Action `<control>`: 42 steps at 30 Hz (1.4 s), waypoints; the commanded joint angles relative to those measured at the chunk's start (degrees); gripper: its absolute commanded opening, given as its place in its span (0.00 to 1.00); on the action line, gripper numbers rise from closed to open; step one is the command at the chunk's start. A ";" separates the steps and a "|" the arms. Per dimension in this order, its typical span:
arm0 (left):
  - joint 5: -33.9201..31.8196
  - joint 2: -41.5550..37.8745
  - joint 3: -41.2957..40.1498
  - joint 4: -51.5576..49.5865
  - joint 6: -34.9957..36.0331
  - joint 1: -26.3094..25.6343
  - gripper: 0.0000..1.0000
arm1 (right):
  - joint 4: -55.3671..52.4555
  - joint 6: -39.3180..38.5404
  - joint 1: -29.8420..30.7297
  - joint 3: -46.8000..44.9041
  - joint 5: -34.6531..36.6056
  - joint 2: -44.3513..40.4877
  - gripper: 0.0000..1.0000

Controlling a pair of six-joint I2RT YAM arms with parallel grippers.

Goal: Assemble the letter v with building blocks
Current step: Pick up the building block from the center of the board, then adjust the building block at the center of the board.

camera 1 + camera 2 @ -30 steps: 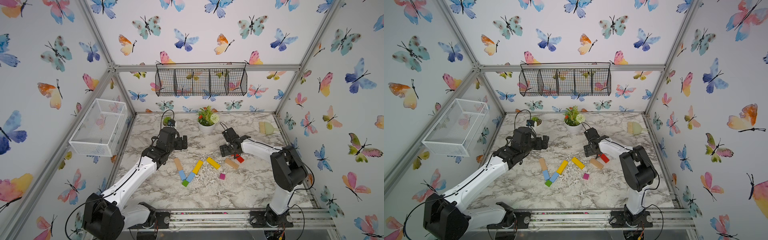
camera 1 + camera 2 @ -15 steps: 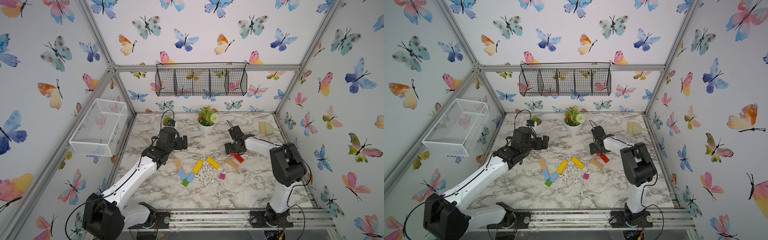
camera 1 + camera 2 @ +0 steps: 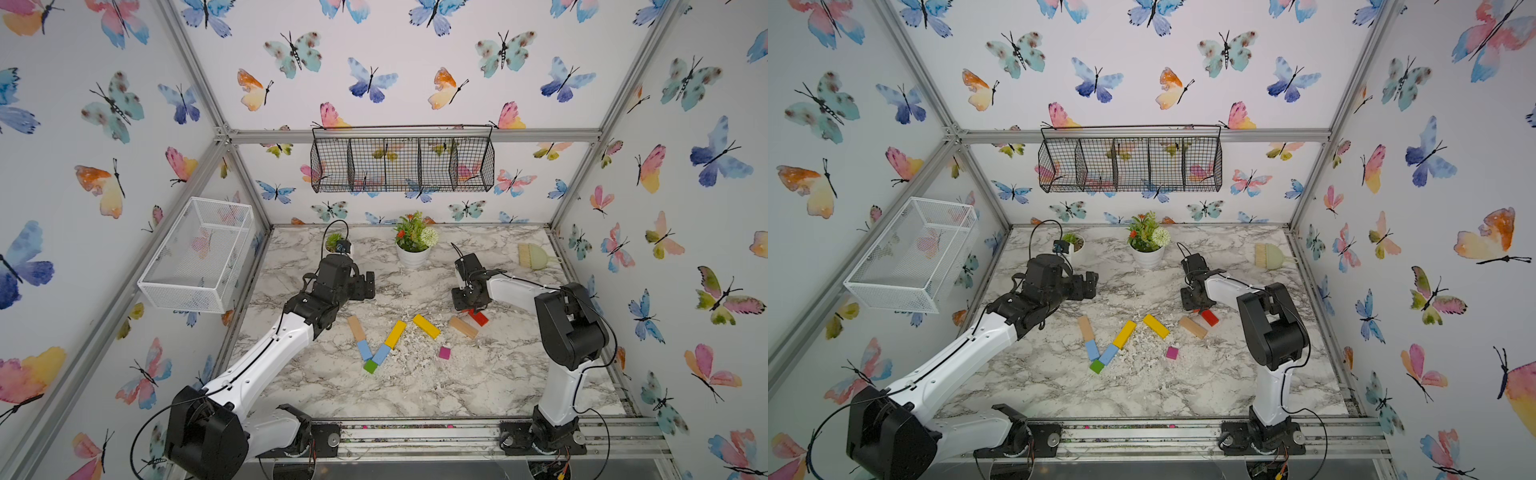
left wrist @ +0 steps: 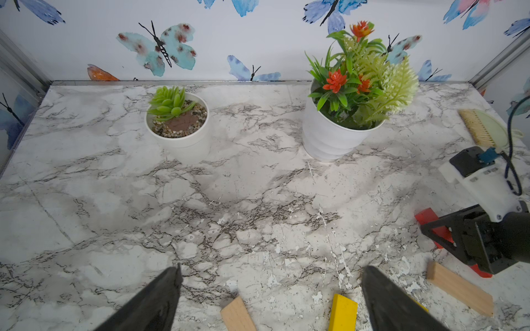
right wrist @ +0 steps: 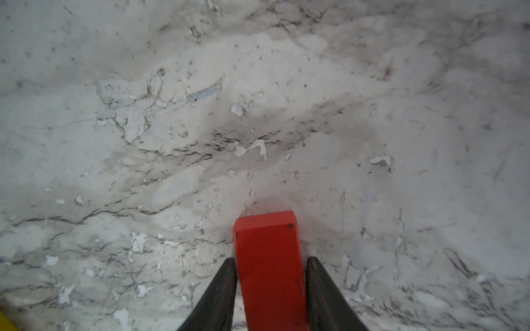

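Right wrist view: red block (image 5: 269,266) sits on the marble table (image 5: 172,114), right gripper (image 5: 270,259) jaws clamped on its long sides. Pick step. Next: lift clear of the tan block (image 3: 463,327), carry to the half-built V (image 3: 381,353). Left gripper (image 4: 272,268) hangs wide open, empty.

We see a half-built V (image 3: 379,356): green cube (image 3: 370,366) at the tip, blue bars (image 3: 364,350), then tan bar (image 3: 356,327) and yellow bar (image 3: 395,334). Spare yellow block (image 3: 426,326), spare tan block (image 3: 463,327) and magenta cube (image 3: 444,353) lie nearby. The red bar (image 5: 269,258) sits pinched in the right gripper (image 5: 271,260).
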 commanded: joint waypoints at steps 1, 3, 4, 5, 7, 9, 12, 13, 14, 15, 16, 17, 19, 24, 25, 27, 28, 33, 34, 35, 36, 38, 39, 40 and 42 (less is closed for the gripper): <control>0.53 -0.94 -0.41 0.85 0.00 0.32 0.98 | 0.06 -0.25 0.12 -0.05 -0.41 0.15 0.35; 0.53 -0.85 -0.37 0.81 0.00 0.31 0.98 | 0.65 -0.16 0.12 -0.41 -0.68 -0.73 0.32; 0.53 -0.92 -0.41 0.85 0.00 0.26 0.98 | 0.63 -0.08 0.17 -0.47 -0.90 -1.26 0.30; 0.53 -0.94 -0.33 0.85 0.00 0.29 0.98 | 0.61 -0.16 0.21 -0.50 -1.20 -1.67 0.29; 0.57 -0.80 -0.37 0.85 0.00 0.28 0.98 | 0.57 -0.03 0.68 -0.67 -1.78 -2.72 0.27; 0.54 -0.74 -0.35 0.85 0.00 0.34 0.98 | 0.66 0.01 1.40 -1.03 -1.94 -4.07 0.26; 0.62 -0.55 -0.38 0.84 0.00 0.32 0.98 | 0.53 0.36 2.43 -1.46 -2.53 -5.39 0.26; 0.61 -0.58 -0.42 0.81 -0.04 0.30 0.98 | 0.61 0.50 2.90 -1.69 -2.67 -5.74 0.25; 0.61 -0.54 -0.37 0.77 -0.06 0.28 0.98 | 0.70 0.62 3.46 -1.82 -2.77 -5.93 0.25; 0.62 -0.55 -0.37 0.77 -0.08 0.29 0.98 | 0.64 0.72 3.92 -1.91 -2.74 -6.01 0.25; 0.62 -0.56 -0.35 0.77 -0.08 0.35 0.98 | 0.54 0.98 4.60 -1.91 -2.59 -5.98 0.25; 0.63 -0.52 -0.42 0.77 -0.09 0.29 0.98 | 0.44 1.22 5.26 -1.91 -2.64 -5.81 0.25; 0.70 -0.56 -0.31 0.77 -0.08 0.28 0.98 | 0.36 1.79 6.63 -1.91 -2.27 -5.67 0.25; 0.79 -0.47 -0.35 0.77 -0.09 0.30 0.98 | 0.17 2.56 9.43 -1.51 -1.46 -4.36 0.25; 0.79 -0.42 -0.26 0.77 -0.09 0.35 0.98 | 0.09 2.73 9.92 -1.43 -1.41 -4.07 0.25; 0.79 -0.45 -0.29 0.76 -0.08 0.36 0.98 | -0.08 2.98 10.31 -1.14 -2.23 -3.67 0.25; 0.79 -0.58 -0.29 0.77 -0.09 0.31 0.98 | -0.18 3.17 10.32 -0.97 -2.62 -3.48 0.25; 0.75 -0.67 -0.32 0.77 -0.07 0.28 0.98 | -0.13 3.33 10.76 -1.03 -3.26 -2.96 0.25; 0.79 -0.64 -0.29 0.77 -0.04 0.29 0.98 | -0.10 3.52 10.85 -1.16 -3.42 -2.89 0.25; 0.80 -0.66 -0.30 0.77 -0.04 0.32 0.98 | -0.01 3.66 10.85 -1.35 -3.80 -2.79 0.25; 0.79 -0.64 -0.24 0.61 -0.05 0.31 0.98 | 0.16 3.86 10.93 -1.63 -3.96 -2.64 0.25; 0.79 -0.68 -0.33 0.67 -0.07 0.29 0.98 | 0.18 4.19 11.11 -2.12 -4.03 -2.30 0.25; 0.79 -0.79 -0.31 0.68 -0.09 0.28 0.98 | 0.17 4.39 11.27 -2.38 -4.11 -2.17 0.25; 0.81 -0.79 -0.30 0.69 -0.09 0.33 0.98 | 0.24 4.49 11.35 -2.66 -4.34 -2.15 0.25; 0.88 -0.68 -0.40 0.79 -0.07 0.33 0.98 | 0.35 4.80 11.49 -3.46 -4.49 -2.23 0.25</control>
